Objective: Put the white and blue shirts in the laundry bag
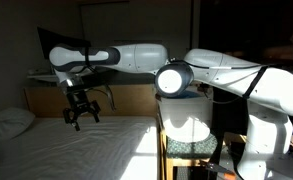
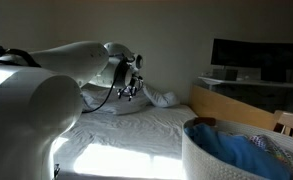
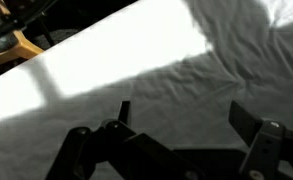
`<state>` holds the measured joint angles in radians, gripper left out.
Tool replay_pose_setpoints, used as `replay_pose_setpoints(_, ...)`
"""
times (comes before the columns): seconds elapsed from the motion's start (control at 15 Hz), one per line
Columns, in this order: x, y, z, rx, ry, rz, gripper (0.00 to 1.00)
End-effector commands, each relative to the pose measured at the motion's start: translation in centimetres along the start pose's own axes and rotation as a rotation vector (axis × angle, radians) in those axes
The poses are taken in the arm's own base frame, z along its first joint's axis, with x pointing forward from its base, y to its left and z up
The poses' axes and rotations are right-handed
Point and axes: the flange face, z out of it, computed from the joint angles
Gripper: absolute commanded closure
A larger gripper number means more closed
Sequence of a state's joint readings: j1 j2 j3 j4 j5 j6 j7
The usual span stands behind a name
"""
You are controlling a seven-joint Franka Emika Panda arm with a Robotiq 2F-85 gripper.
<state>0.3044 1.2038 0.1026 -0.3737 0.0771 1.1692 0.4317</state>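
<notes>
The laundry bag (image 2: 194, 150) stands at the lower right in an exterior view, white with a rolled rim. A blue shirt (image 2: 236, 152) lies inside it. The bag also shows behind the arm's elbow (image 1: 186, 128). My gripper (image 1: 81, 108) hangs open and empty high above the bed sheet, far from the bag; it also shows in the other exterior view (image 2: 129, 88). In the wrist view my gripper (image 3: 186, 118) has both fingers spread over bare sheet. White rumpled fabric (image 2: 158, 98) lies just beyond the gripper; I cannot tell whether it is the white shirt or a pillow.
The bed (image 1: 76, 150) is covered by a white sheet with a bright sunlit patch. A white pillow (image 1: 6, 122) lies at its left end. A wooden board (image 1: 46, 98) runs behind the bed. A dark monitor (image 2: 256, 58) stands at the back right.
</notes>
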Motion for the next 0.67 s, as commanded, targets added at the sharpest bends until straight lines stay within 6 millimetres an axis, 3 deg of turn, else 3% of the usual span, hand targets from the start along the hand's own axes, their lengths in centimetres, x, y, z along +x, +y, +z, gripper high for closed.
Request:
replay_pose_setpoints(0.0, -0.03, 0.05, -0.04, 0.0, 0.0, 0.0, 0.0)
replay_pose_setpoints(0.6, -0.05, 0.03, -0.09, 0.0, 0.001, -0.001, 0.0)
